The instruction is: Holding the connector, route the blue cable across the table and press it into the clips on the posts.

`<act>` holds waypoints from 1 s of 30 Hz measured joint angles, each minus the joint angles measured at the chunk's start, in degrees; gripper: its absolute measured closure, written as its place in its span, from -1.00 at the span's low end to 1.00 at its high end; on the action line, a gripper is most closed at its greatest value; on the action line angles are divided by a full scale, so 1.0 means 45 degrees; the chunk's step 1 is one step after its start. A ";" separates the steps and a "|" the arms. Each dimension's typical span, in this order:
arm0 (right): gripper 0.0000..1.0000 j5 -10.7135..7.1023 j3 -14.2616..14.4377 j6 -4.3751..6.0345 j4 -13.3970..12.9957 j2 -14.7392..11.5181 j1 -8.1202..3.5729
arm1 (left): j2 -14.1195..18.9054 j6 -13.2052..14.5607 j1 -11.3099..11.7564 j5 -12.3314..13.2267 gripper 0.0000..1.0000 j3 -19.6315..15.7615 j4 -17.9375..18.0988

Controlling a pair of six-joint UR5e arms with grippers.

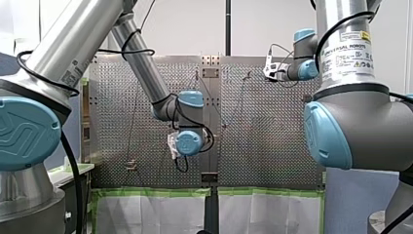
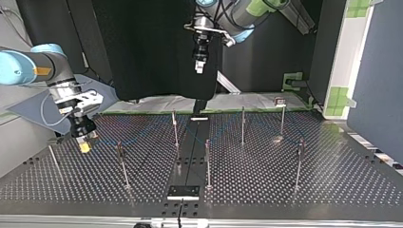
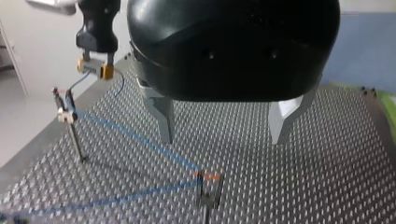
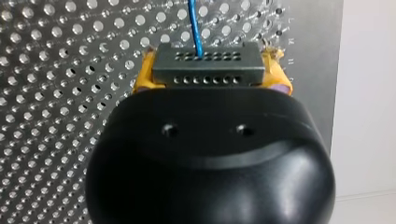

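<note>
My right gripper (image 4: 208, 74) is shut on the grey connector (image 4: 208, 63), its yellow pads (image 4: 142, 77) on either side. The blue cable (image 4: 196, 25) leaves the connector's far face. In the left wrist view the cable (image 3: 140, 140) runs from the connector (image 3: 95, 68) to a clip on a post (image 3: 65, 112), on to a second post's clip (image 3: 208, 179), then back out of sight. My left gripper (image 3: 223, 140) hangs open above the table, holding nothing. In the top view my right gripper (image 2: 85, 141) is low at the left and my left gripper (image 2: 199, 66) is high at the middle.
Several thin posts stand on the perforated table (image 2: 332, 180), among them ones at the middle (image 2: 207, 161), the right (image 2: 299, 161) and the back (image 2: 243, 124). A black bracket (image 2: 183, 191) sits at the near edge. Green-taped panels (image 2: 342, 95) stand at the right.
</note>
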 joint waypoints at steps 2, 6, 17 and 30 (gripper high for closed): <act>1.00 -0.0003 0.0000 0.0000 0.0003 0.0000 0.0009 | 0.0000 0.0007 0.0208 0.0005 -1.00 0.0000 0.0000; 1.00 0.0000 0.0000 0.0000 0.0006 -0.0001 0.0044 | 0.0000 0.0016 0.0573 0.0007 -1.00 -0.0002 0.0000; 1.00 0.0059 -0.0001 -0.0022 -0.0016 0.0001 0.0173 | 0.0000 0.0018 0.0676 0.0015 -1.00 -0.0001 0.0000; 1.00 0.0054 0.0000 -0.0039 -0.0011 -0.0003 0.0173 | 0.0000 0.0018 0.0679 0.0018 -1.00 0.0002 0.0000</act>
